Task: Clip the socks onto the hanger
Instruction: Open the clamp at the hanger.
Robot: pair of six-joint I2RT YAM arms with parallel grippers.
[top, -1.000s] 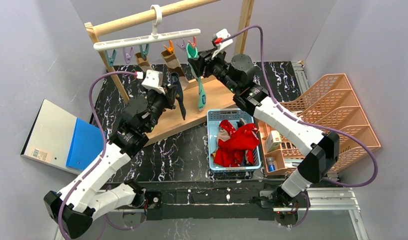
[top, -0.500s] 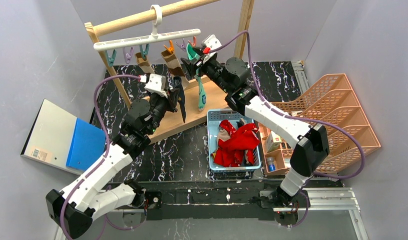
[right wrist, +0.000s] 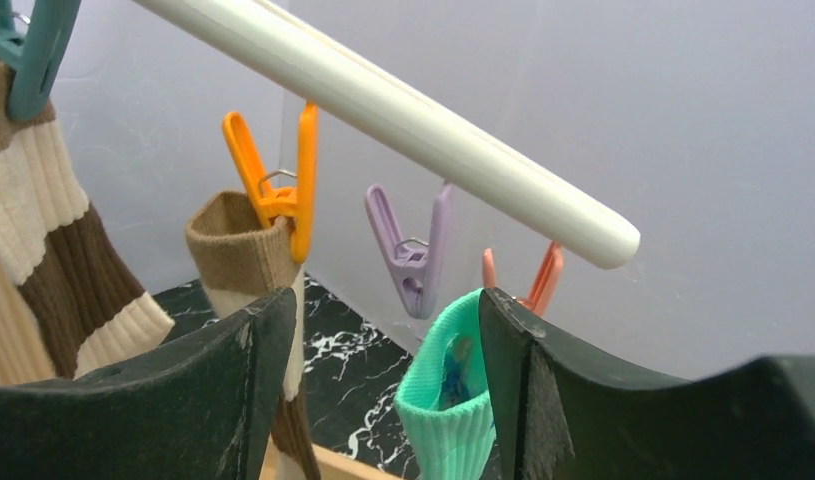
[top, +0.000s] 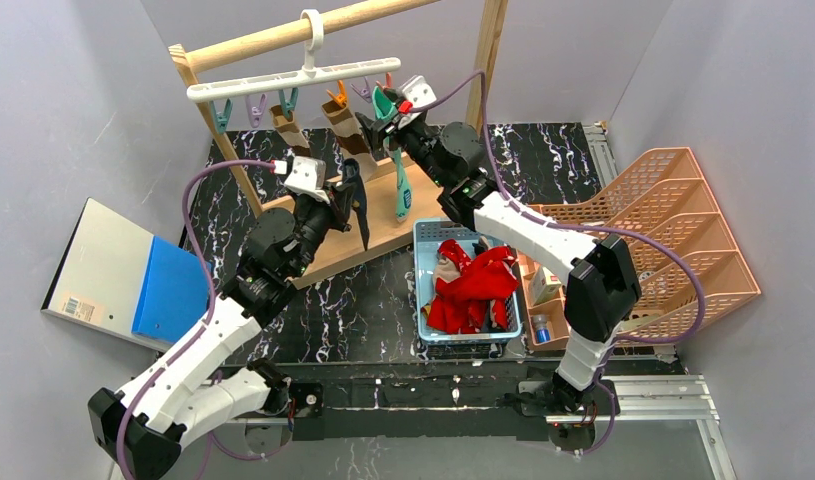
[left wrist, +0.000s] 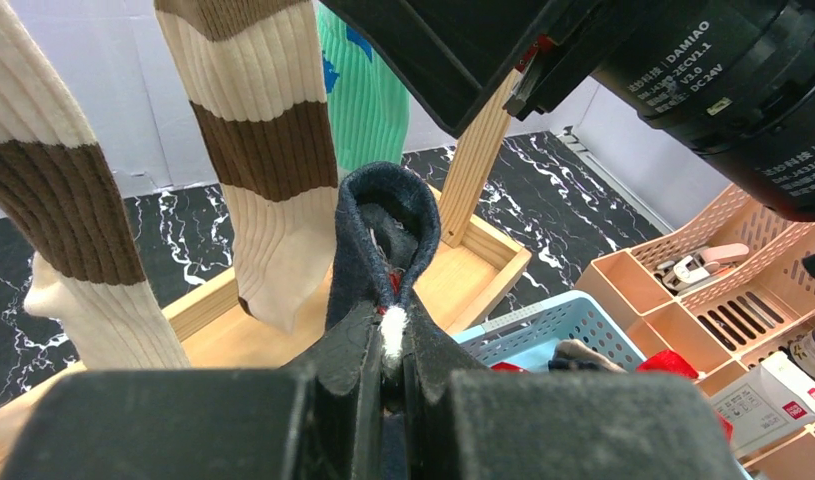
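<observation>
The hanger [top: 283, 80] is hanging by its hook from the wooden rail [top: 253, 40], at 11 o'clock in the top view. Two banded socks [top: 340, 120] are dangling from it, one under a teal clip [right wrist: 28, 45] and one under the orange clip [right wrist: 278, 190].

The right claw [right wrist: 383, 312] is hovering at the bar's 3 o'clock end. It is released, with its fingers standing wide apart. The cuff of the teal sock [right wrist: 445, 400] is sitting between them, against the finger at 3 o'clock. The cuff is just below the purple clip [right wrist: 415, 258] and beside the pink clip [right wrist: 541, 280]. I cannot tell whether either clip is biting it. Seen from above, the rest of that sock is trailing toward 6 o'clock over the rack's wooden base [top: 428, 195].

The left claw [left wrist: 388, 345] is clenched on the navy sock [left wrist: 378, 225], whose cuff is poking up past the fingertips. It is holding the sock at 6 o'clock from the hanger, lower than the banded pair.

Red socks [top: 473, 285] are lying in the blue basket [top: 453, 228] on the surface [top: 363, 300], at 5 o'clock from the rack. A peach organiser [top: 683, 220] is standing at the basket's 3 o'clock.
</observation>
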